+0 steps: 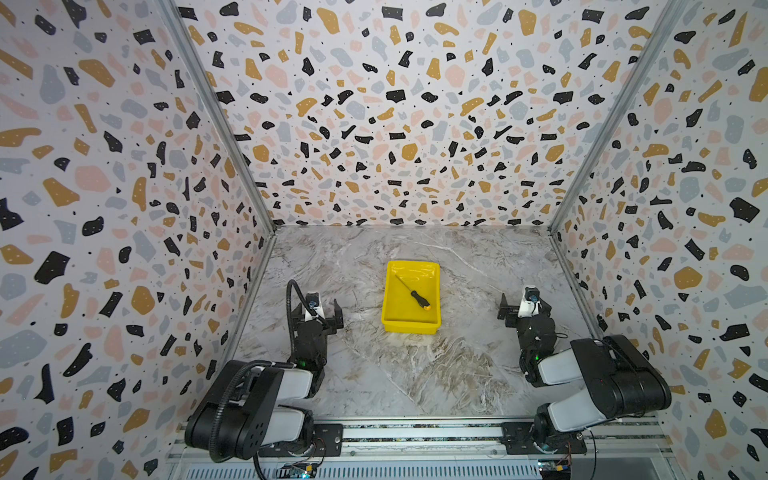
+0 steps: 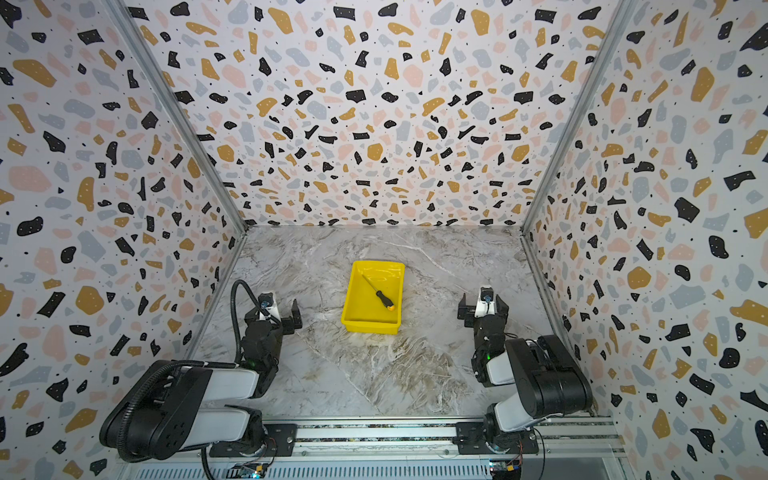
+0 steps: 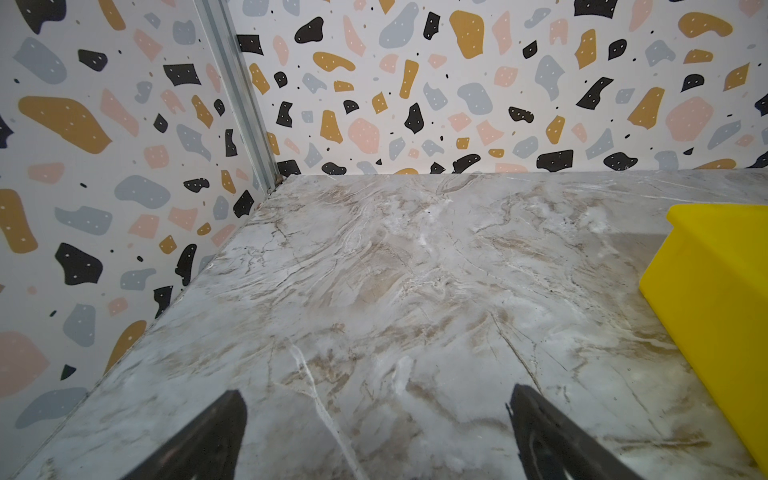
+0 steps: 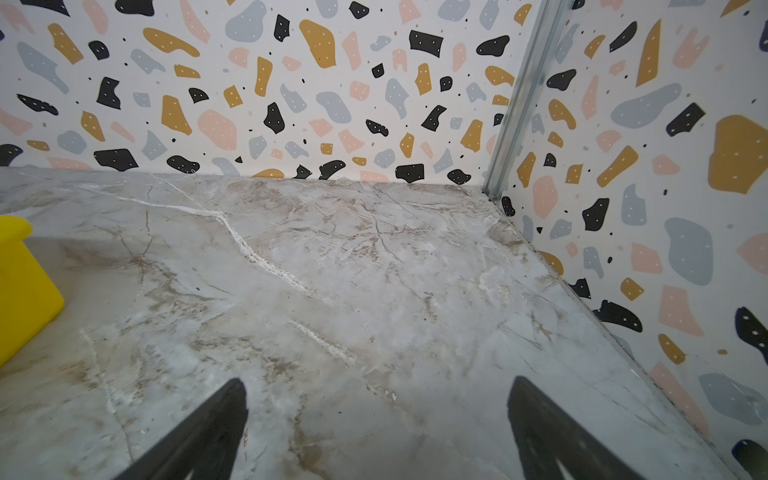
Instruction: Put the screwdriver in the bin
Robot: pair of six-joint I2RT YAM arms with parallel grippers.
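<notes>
The left tool (image 1: 316, 311) hangs low over the marble worktop (image 1: 374, 374), its two dark fingers (image 3: 216, 432) spread wide with nothing but bare stone between them. In the left wrist view only the outer wall of the bin (image 3: 706, 291) shows, off to this tool's right and slightly ahead of it, clear of the fingers.

In both top views the yellow bin (image 1: 410, 326) (image 2: 370, 326) sits flat on the worktop between the two tools, well apart from each and a little farther forward than their fingertips. The screwdriver (image 1: 412, 293) (image 2: 378, 292) lies inside it, resting on the bin's floor at a slant. Its thin metal shaft points to the far corner on the left tool's side, and its black handle with the orange cap lies toward the near corner on the right tool's side.

The right tool (image 1: 524, 306) (image 4: 376, 384) also hangs low over the worktop with its jaws standing wide apart and holding nothing. In the right wrist view a corner of the bin (image 4: 20, 291) shows off to this tool's left, not touching it.
</notes>
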